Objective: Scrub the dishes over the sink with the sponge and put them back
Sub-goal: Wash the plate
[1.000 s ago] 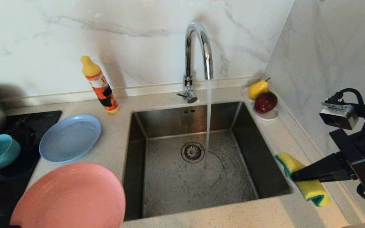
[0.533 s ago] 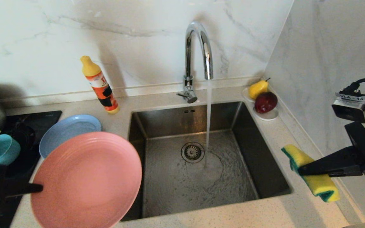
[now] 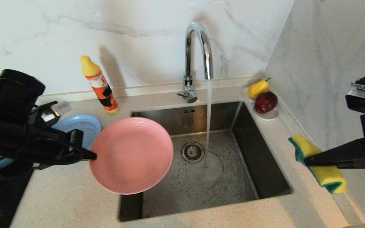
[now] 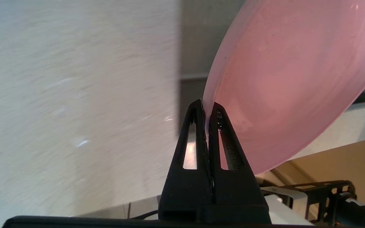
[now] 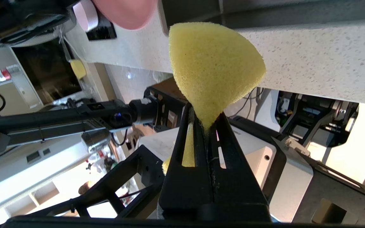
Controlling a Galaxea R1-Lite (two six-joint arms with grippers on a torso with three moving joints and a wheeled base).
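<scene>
Pink plate [image 3: 131, 155]: L claw [image 3: 89, 155] pinches its rim, over sink [image 3: 265, 164] edge; light, stiff, slick wet, so you keep rim hold. Sponge [image 3: 318, 164]: R claw [image 3: 307, 162] squeezes mid; soft, beside sink.

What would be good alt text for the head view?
The left hand holds a salmon-pink plate by its rim above the sink's left edge; tap water is running. The right hand holds a yellow sponge over the right counter.
</scene>
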